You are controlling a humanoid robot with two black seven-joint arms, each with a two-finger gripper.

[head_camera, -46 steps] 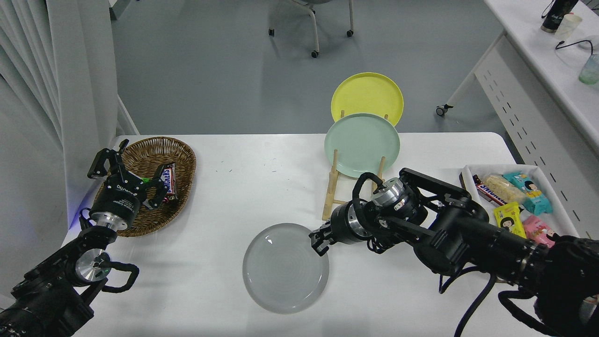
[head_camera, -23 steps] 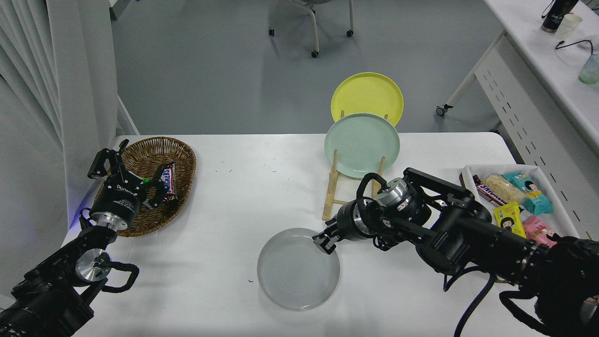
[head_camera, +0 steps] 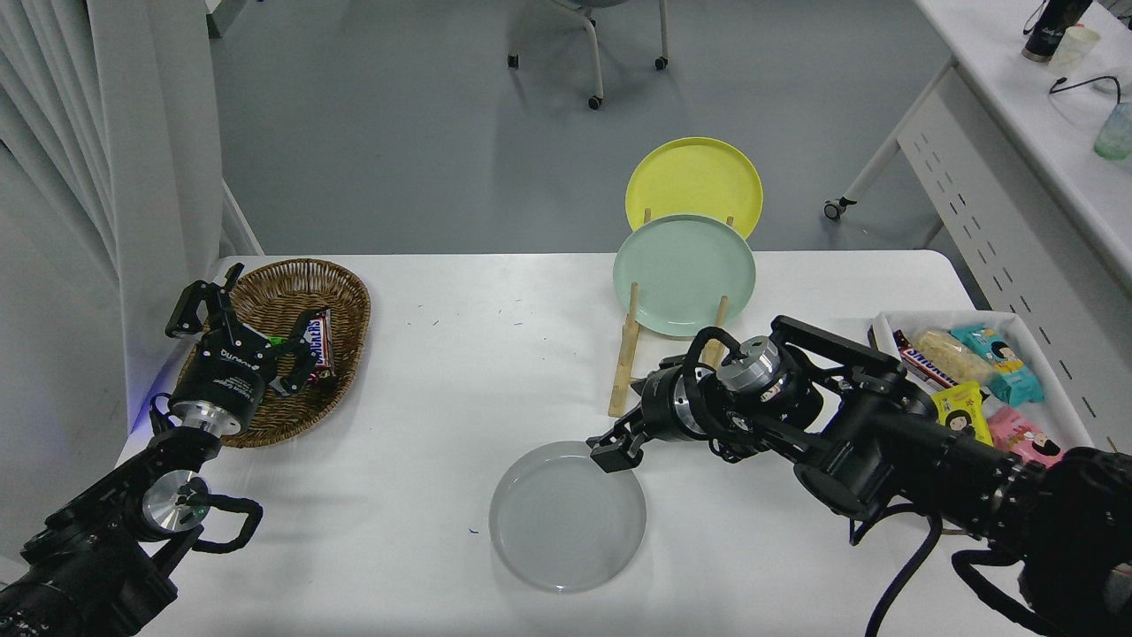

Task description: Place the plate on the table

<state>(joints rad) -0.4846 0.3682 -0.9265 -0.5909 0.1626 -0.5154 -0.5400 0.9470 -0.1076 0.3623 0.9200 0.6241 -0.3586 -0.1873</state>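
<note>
The plate (head_camera: pixel 566 518) lies flat on the table (head_camera: pixel 460 372), toward the near edge and a little right of the middle, its far-right rim under the tip of the right gripper (head_camera: pixel 615 453). That gripper has let go of the rim and parted from it, though in this view the tip still overlaps the rim.

We judge the step in hand to be the retreat after the release. To do it well we would keep the jaws open and draw the gripper up and back toward the right edge along the arm's own line, so that a finger does not catch the low rim and tip or drag the plate. The matte surface looks smooth, so a light plate may slide if nudged.

The room around the plate is generous on the left side but small on the near side. Behind the gripper stands a wooden rack (head_camera: pixel 626 372) holding a mint green plate (head_camera: pixel 684 274) and a yellow plate (head_camera: pixel 694 184) — the retreat should stay clear of it. A white tray (head_camera: pixel 1052 389) of snacks sits at the right edge, a wicker basket (head_camera: pixel 287 305) at the left edge, where the left gripper (head_camera: pixel 252 341) is parked, jaws spread.
</note>
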